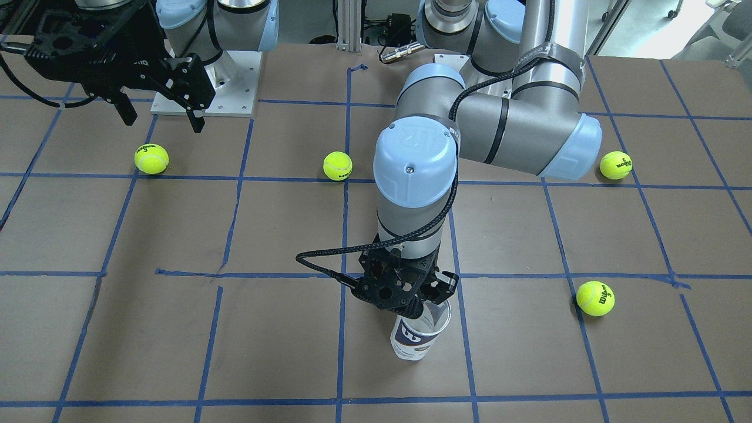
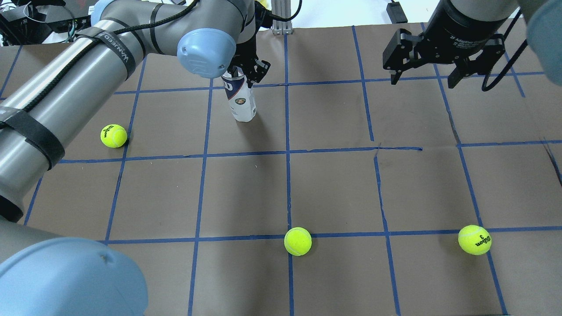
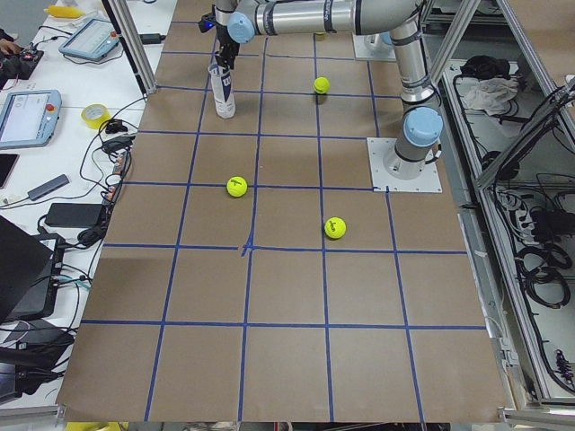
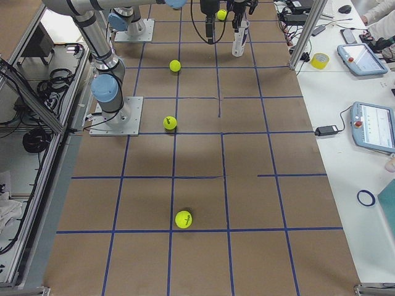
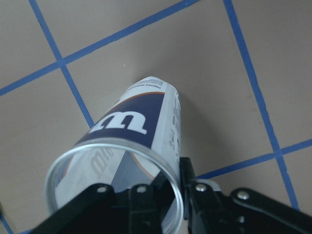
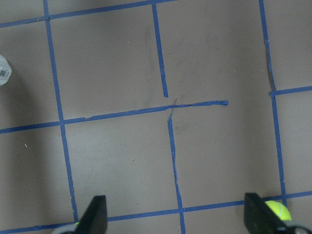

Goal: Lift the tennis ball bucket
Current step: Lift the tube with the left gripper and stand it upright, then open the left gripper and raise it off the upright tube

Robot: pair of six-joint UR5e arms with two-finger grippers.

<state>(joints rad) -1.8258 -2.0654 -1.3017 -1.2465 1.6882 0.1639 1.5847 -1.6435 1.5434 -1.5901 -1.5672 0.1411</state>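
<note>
The tennis ball bucket (image 1: 418,336), a clear can with a white and navy label, stands upright on the brown table; it also shows in the overhead view (image 2: 240,96) and the left wrist view (image 5: 141,122). My left gripper (image 1: 426,301) comes down on its open top. In the left wrist view the left gripper (image 5: 176,187) is opening at the can's silver rim, one finger inside and one outside. My right gripper (image 2: 423,82) is open and empty, held above the table far from the can.
Several yellow-green tennis balls lie loose on the table (image 1: 151,159) (image 1: 338,165) (image 1: 615,165) (image 1: 595,298). Blue tape lines grid the brown surface. The arm bases stand at the robot's edge of the table (image 1: 205,100).
</note>
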